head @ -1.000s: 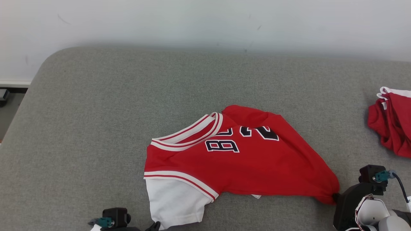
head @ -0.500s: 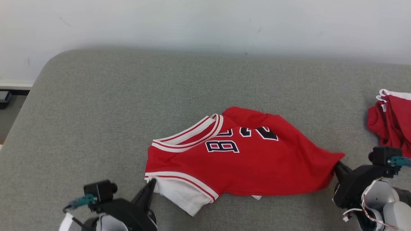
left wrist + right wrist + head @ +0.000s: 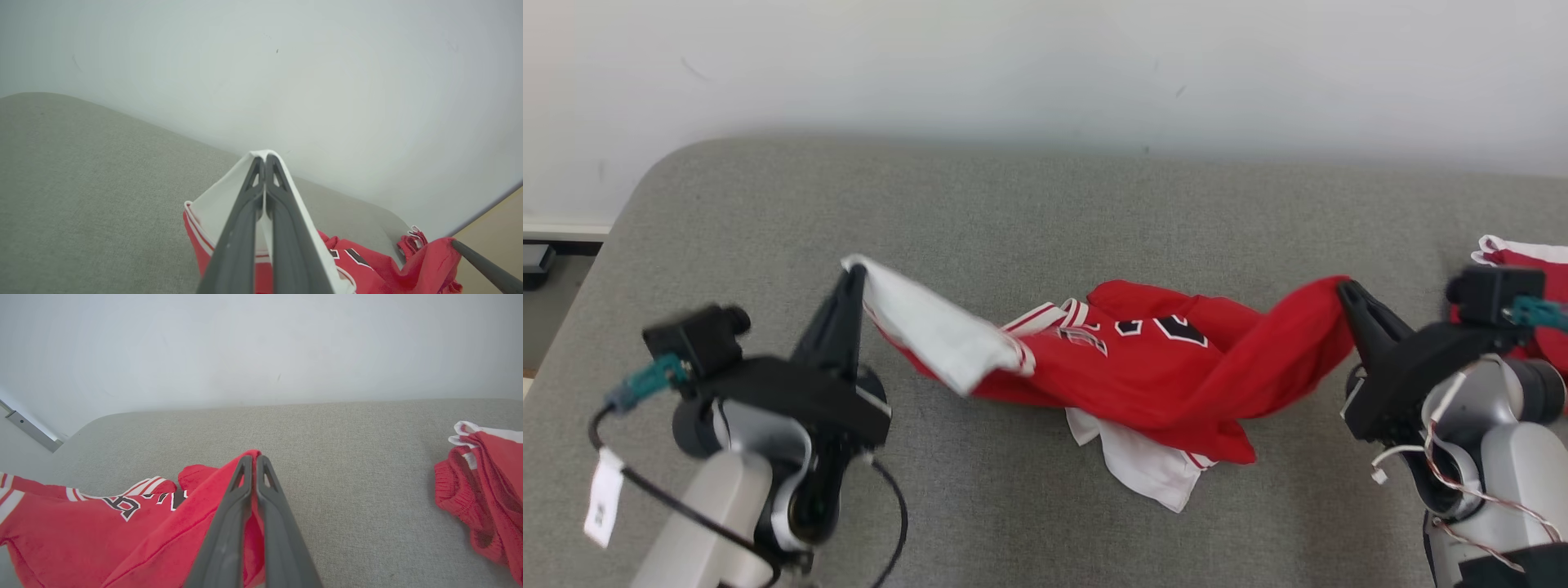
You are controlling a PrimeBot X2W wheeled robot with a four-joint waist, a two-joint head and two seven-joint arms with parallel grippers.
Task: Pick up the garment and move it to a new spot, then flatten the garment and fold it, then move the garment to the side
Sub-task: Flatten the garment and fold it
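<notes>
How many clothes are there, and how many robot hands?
Clothes: 2 (red jersey, red-and-white bundle)
Robot hands: 2 (left hand, right hand, both pinching the jersey)
Total: 4

Two red garments: jersey (image 3: pixel 1160 367) mid-frame, bundle (image 3: pixel 1535 257) at right edge (partly cut off). Two grippers: left gripper (image 3: pixel 854 273), right gripper (image 3: pixel 1342 287). One grey cushion (image 3: pixel 1045 204).

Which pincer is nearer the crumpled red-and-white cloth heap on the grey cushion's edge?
Right. The right pincer, gripping the red jersey, is just beside the heap; the left pincer is far across the jersey.
</notes>
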